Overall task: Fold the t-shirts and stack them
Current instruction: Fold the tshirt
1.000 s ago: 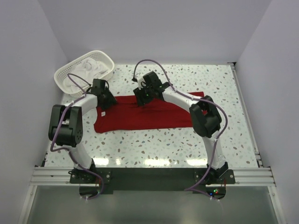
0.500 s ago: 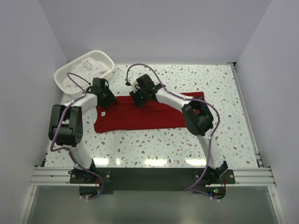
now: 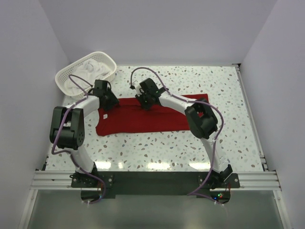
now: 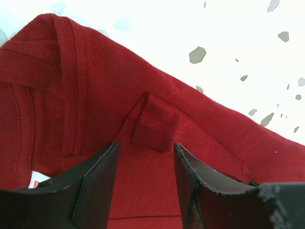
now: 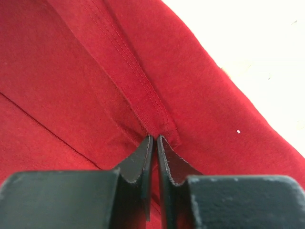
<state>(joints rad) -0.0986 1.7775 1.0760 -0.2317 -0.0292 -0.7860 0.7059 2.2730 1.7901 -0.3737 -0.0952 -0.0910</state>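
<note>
The red shirt [image 3: 138,119] lies on the desk [image 3: 190,148] in a long, flat strip. It runs from the left side to the right side, about in the middle. Its near edge is mostly straight. Its far edge is bumpy where the two arms touch it.

There is bare desk near the shirt and more bare desk far behind it on the right. White walls [image 3: 28,57] stand close on the left, the right and the far side.

The cloth looks soft and has lines of stitching. The desk is white and shiny with little grey and brown spots.

The left pincer [image 3: 108,101] is at the far left corner of the shirt. Its two black fingers [image 4: 95,181] stand apart with nothing squeezed between them. A small folded flap [image 4: 152,129] of red cloth sits just ahead of them. A little white label [image 4: 38,180] peeks out by the left finger.

The right pincer [image 3: 145,101] is at the far edge, near the middle. Its fingers [image 5: 138,162] are almost together and pinch a stitched seam [image 5: 138,81] of the red shirt.

A white plastic basket [image 3: 64,76] with holes sits in the far left corner, just behind the left pincer. White shirts [image 3: 93,67] are bundled inside it. The right arm [image 3: 200,119] bends over the right end of the red shirt and hides part of it.
</note>
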